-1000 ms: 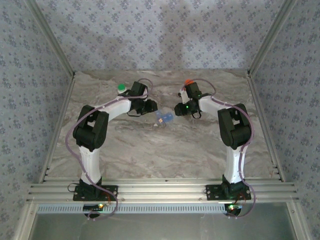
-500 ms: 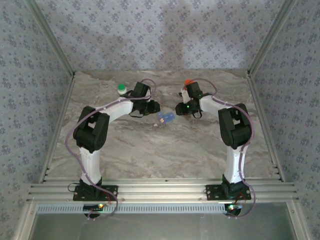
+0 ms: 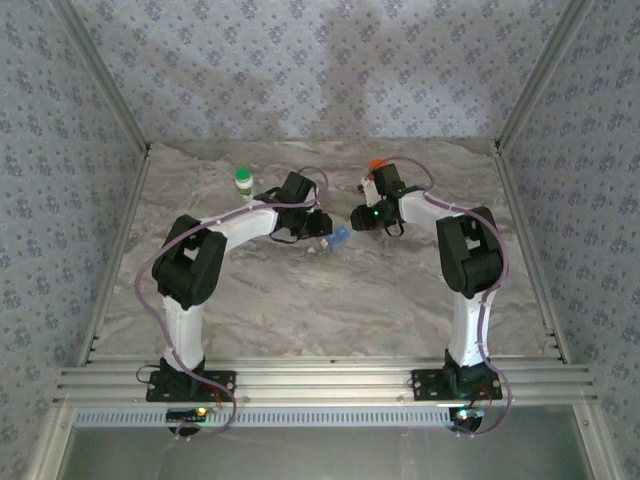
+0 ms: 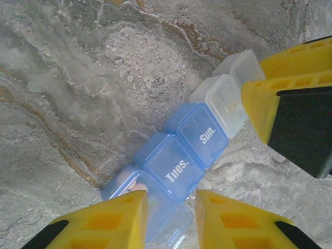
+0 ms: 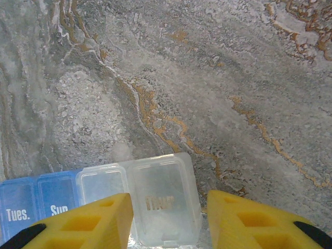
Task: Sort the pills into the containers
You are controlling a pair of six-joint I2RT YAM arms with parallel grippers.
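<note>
The pill box (image 4: 181, 155) lies flat on the marble table (image 3: 300, 300), its blue lids marked "Tues." and "Sun." and its clear compartments (image 5: 161, 199) at the other end. My left gripper (image 4: 171, 210) hovers over the blue end, open, with a blue compartment between its fingers (image 4: 111, 218). A small peach pill (image 4: 136, 185) shows inside that compartment by the left fingertip. My right gripper (image 5: 168, 218) is open astride the clear "Thur" compartment, with a gap on its right side. In the top view the box (image 3: 338, 238) sits between the left gripper (image 3: 318, 226) and the right gripper (image 3: 358, 219).
A white bottle with a green cap (image 3: 243, 180) stands at the back left. An orange bottle (image 3: 378, 166) stands behind the right wrist. The right gripper's yellow finger (image 4: 280, 98) crowds the clear end of the box. Patterned walls close three sides.
My left gripper has moved a little right from just left of the box to over the blue end of the box, and its jaws have narrowed. The right arm and the box stayed put.
</note>
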